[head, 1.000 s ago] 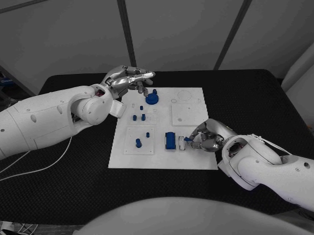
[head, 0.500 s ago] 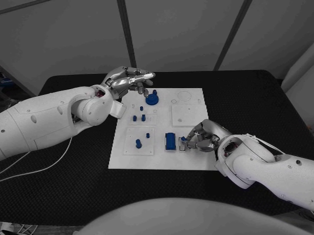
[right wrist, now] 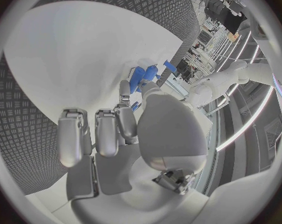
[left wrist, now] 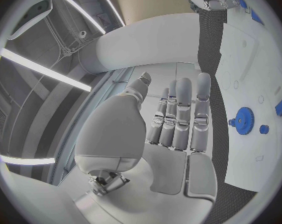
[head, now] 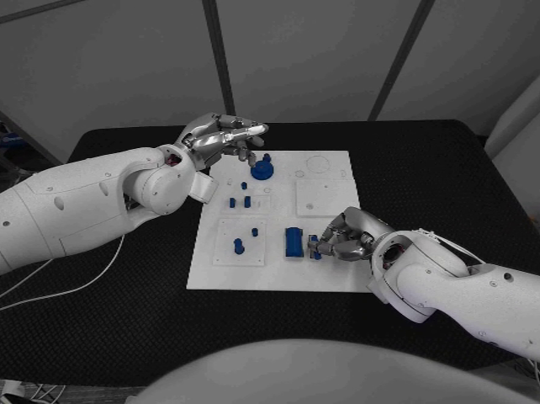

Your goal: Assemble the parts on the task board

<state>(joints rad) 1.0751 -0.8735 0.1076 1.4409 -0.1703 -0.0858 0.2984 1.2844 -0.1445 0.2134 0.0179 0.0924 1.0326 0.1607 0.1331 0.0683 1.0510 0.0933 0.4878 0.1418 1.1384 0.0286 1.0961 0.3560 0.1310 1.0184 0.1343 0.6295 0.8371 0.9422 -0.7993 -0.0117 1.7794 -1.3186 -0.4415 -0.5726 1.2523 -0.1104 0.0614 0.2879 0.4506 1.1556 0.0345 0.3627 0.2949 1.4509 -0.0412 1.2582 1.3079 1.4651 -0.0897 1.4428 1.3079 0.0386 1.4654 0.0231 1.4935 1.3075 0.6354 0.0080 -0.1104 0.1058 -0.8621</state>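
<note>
The white task board point(head: 330, 278) lies on the black table point(head: 124, 303). The left hand point(head: 222, 135) hangs over the board's far left corner, holding nothing, near a round blue gear point(head: 262, 170). The right hand point(head: 346, 235) is held above the board, pinching a small blue part point(head: 314, 241) just beside a tall blue block point(head: 293, 241).

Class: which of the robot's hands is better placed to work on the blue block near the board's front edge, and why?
The right hand: its fingers sit right beside the blue block on the board. The left hand hangs open off the board's far corner, near the gear.
</note>
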